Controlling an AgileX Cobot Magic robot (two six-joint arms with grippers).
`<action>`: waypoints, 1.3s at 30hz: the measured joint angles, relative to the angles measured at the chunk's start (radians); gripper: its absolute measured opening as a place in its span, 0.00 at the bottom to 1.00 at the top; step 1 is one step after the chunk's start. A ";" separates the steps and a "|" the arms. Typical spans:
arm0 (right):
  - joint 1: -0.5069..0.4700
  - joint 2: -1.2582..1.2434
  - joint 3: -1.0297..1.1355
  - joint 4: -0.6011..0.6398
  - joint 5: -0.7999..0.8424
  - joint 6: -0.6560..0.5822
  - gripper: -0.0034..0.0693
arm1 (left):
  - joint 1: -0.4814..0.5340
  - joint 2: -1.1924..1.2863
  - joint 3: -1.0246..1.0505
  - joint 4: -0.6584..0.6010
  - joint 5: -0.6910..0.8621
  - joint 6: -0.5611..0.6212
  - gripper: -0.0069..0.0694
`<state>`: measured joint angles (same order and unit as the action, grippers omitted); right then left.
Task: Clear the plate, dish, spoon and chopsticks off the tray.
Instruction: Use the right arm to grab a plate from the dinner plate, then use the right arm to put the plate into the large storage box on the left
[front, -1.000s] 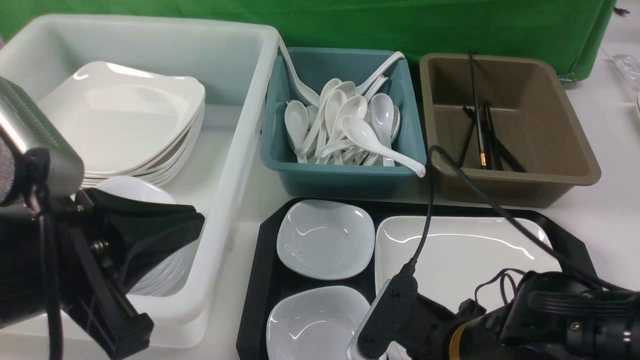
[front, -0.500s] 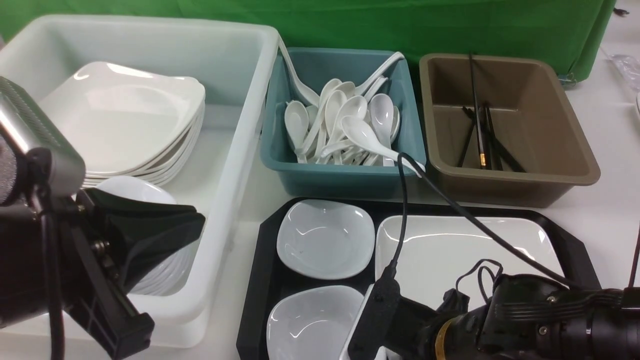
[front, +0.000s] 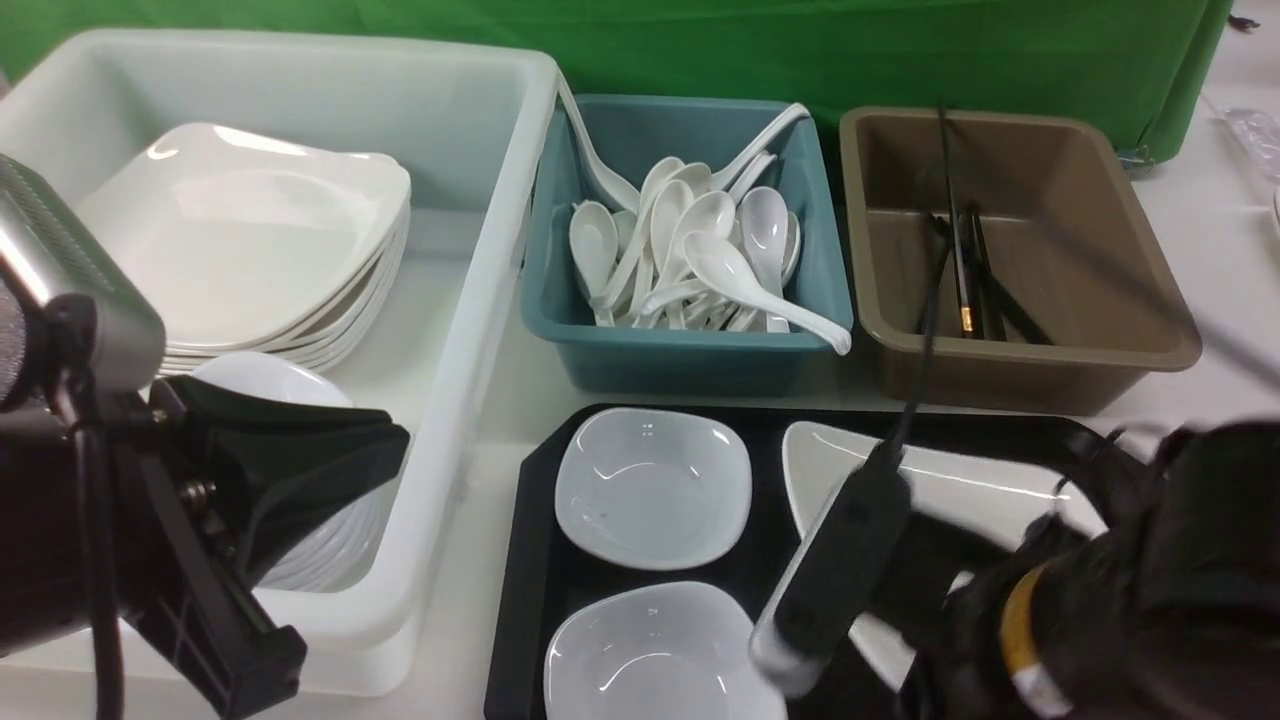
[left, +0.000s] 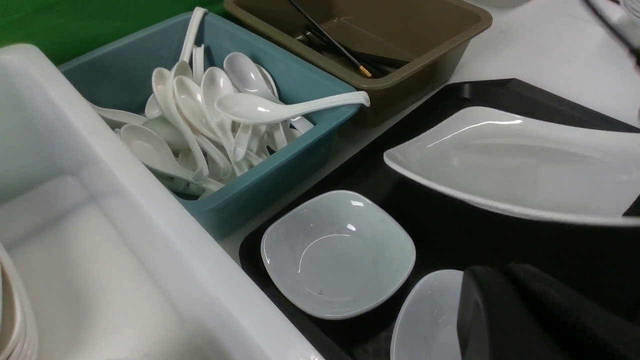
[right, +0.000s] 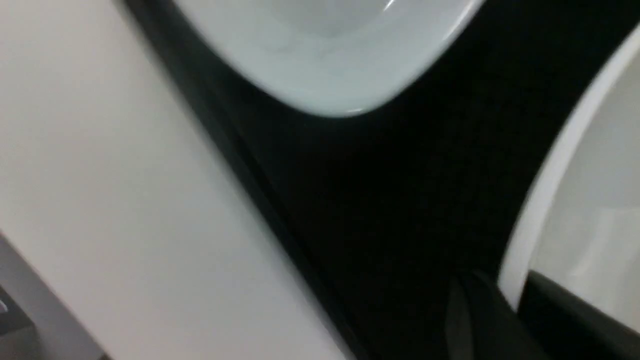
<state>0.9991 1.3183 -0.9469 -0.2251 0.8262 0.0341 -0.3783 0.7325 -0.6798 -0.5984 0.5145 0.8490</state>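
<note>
Right gripper (right: 510, 310) is clamped on the plate (left: 510, 165) at its near rim, about 7 o'clock. The plate hangs tilted over the right half of the tray (front: 530, 580). Stacked plates (front: 250, 230) lie at 10 o'clock. Left gripper (left: 525, 315), closed and empty, hovers beside them.

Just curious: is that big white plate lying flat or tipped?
Tipped: the plate slants, its edge raised clear of the black tray.

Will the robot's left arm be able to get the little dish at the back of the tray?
Probably yes. The back dish lies uncovered on the tray, and the plate, tipped up in the right tool, is beside it, not over it.
</note>
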 joint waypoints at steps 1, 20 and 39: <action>0.000 -0.019 -0.047 0.004 0.060 0.007 0.15 | 0.000 0.000 0.000 0.000 0.000 0.000 0.11; 0.001 0.315 -1.015 -0.018 0.241 -0.389 0.14 | 0.000 -0.255 -0.200 0.626 0.343 -0.658 0.11; 0.016 0.789 -1.432 0.208 -0.037 -1.079 0.14 | 0.000 -0.468 -0.201 0.782 0.705 -0.889 0.11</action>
<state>1.0147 2.1070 -2.3790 -0.0166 0.7890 -1.0449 -0.3783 0.2648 -0.8811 0.1832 1.2196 -0.0402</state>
